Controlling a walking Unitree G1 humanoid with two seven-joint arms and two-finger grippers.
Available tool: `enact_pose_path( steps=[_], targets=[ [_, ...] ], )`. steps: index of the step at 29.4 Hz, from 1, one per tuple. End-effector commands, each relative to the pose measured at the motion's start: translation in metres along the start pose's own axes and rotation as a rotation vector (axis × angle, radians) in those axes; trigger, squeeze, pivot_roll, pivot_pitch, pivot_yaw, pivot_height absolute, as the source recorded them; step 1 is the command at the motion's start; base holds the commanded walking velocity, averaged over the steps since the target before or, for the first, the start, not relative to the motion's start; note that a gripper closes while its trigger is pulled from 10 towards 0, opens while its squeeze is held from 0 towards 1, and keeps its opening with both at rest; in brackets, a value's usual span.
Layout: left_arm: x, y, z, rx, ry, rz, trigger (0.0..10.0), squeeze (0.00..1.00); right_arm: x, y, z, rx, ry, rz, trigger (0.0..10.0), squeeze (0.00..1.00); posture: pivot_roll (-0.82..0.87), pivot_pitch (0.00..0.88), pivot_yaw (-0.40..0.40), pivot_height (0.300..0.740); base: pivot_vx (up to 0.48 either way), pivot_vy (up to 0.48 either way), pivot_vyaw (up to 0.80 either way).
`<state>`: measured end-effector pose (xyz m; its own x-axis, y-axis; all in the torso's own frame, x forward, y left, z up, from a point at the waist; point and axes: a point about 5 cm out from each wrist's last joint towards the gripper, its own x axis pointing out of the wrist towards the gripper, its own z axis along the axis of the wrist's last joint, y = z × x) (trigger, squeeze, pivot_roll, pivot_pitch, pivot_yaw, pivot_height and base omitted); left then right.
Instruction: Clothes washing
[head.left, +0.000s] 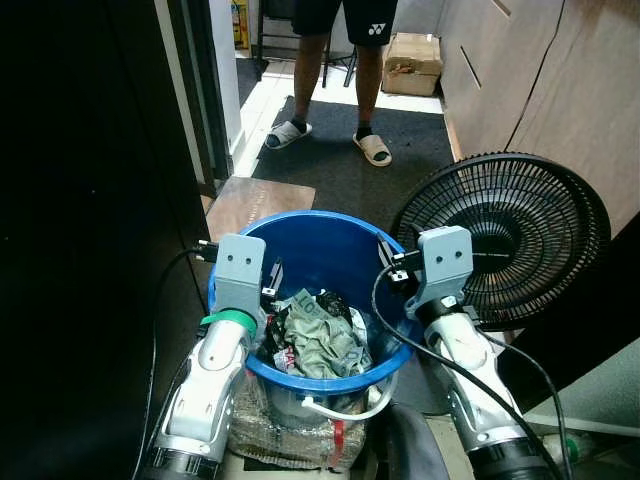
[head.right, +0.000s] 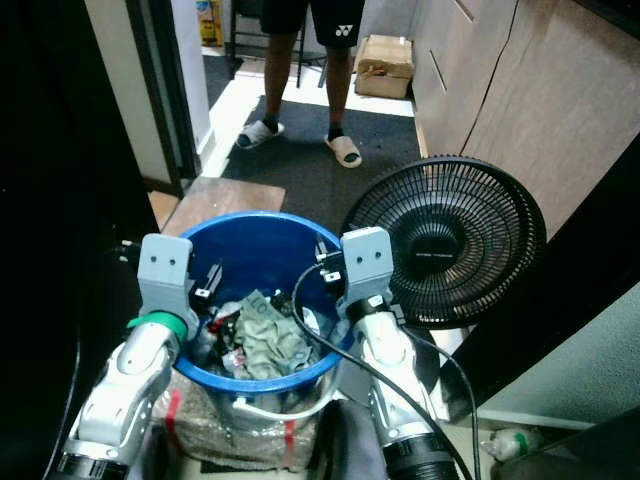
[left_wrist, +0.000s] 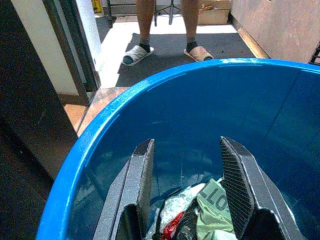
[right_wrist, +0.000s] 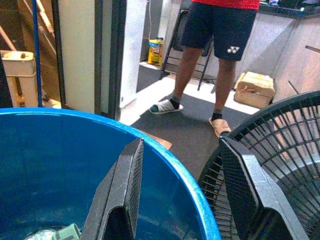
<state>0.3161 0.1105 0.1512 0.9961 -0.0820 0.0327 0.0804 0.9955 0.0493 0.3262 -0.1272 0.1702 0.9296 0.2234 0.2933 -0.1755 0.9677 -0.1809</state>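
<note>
Crumpled clothes (head.left: 318, 340) are piled inside the blue bucket (head.left: 330, 245), beside a black fan (head.left: 520, 235) on dark floor (head.left: 340, 170). Left tool (left_wrist: 185, 185) and right tool (right_wrist: 182, 187) are spread apart over its rim, empty.

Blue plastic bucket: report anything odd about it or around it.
The black floor fan stands beside the blue plastic bucket, its grille facing the robot. The crumpled clothes stay inside; nothing has spilled.
</note>
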Motion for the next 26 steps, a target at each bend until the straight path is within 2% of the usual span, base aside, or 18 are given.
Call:
enact_pose_path(
  steps=[1, 5, 15, 16, 17, 18, 20, 22, 26],
  targets=[
    [-0.002, 0.000, -0.012, 0.001, 0.054, 0.001, 10.0, 0.00, 0.002, 0.002, 0.005, -0.011, -0.012, 0.024, 10.0, 0.00, 0.09, 0.058, -0.019, 0.487, 0.000, 0.000, 0.00],
    [0.001, -0.009, -0.004, -0.006, 0.029, -0.006, 10.0, 0.00, 0.002, 0.007, 0.004, -0.027, -0.010, 0.091, 10.0, 0.00, 0.09, 0.055, -0.020, 0.487, 0.000, 0.000, 0.00],
    [0.001, -0.002, -0.014, -0.004, 0.063, 0.025, 10.0, 0.00, -0.003, 0.011, -0.012, -0.039, 0.057, 0.092, 10.0, 0.00, 0.09, 0.049, -0.019, 0.487, 0.000, 0.000, 0.00],
    [0.000, 0.000, -0.017, -0.004, 0.076, 0.030, 10.0, 0.00, -0.004, 0.014, -0.020, -0.080, 0.101, 0.102, 10.0, 0.00, 0.09, 0.049, -0.019, 0.487, 0.000, 0.000, 0.00],
    [0.000, 0.000, -0.017, -0.004, 0.076, 0.030, 10.0, 0.00, -0.004, 0.014, -0.020, -0.080, 0.101, 0.102, 10.0, 0.00, 0.09, 0.049, -0.019, 0.487, 0.000, 0.000, 0.00],
    [0.000, 0.001, -0.021, -0.003, 0.091, 0.034, 10.0, 0.00, -0.004, 0.015, -0.026, -0.097, 0.148, 0.110, 10.0, 0.00, 0.09, 0.052, -0.021, 0.487, 0.000, 0.000, 0.00],
    [0.000, 0.001, -0.021, -0.003, 0.091, 0.034, 10.0, 0.00, -0.004, 0.015, -0.026, -0.097, 0.148, 0.110, 10.0, 0.00, 0.09, 0.052, -0.021, 0.487, 0.000, 0.000, 0.00],
    [-0.001, 0.001, -0.024, -0.004, 0.106, 0.040, 10.0, 0.00, 0.001, 0.017, -0.035, -0.123, 0.246, 0.131, 10.0, 0.00, 0.09, 0.058, -0.025, 0.487, 0.000, 0.000, 0.00],
    [-0.001, 0.001, -0.024, -0.005, 0.107, 0.043, 10.0, 0.00, 0.006, 0.016, -0.031, -0.115, 0.262, 0.139, 10.0, 0.00, 0.09, 0.060, -0.028, 0.487, 0.000, 0.000, 0.00]
  ],
)
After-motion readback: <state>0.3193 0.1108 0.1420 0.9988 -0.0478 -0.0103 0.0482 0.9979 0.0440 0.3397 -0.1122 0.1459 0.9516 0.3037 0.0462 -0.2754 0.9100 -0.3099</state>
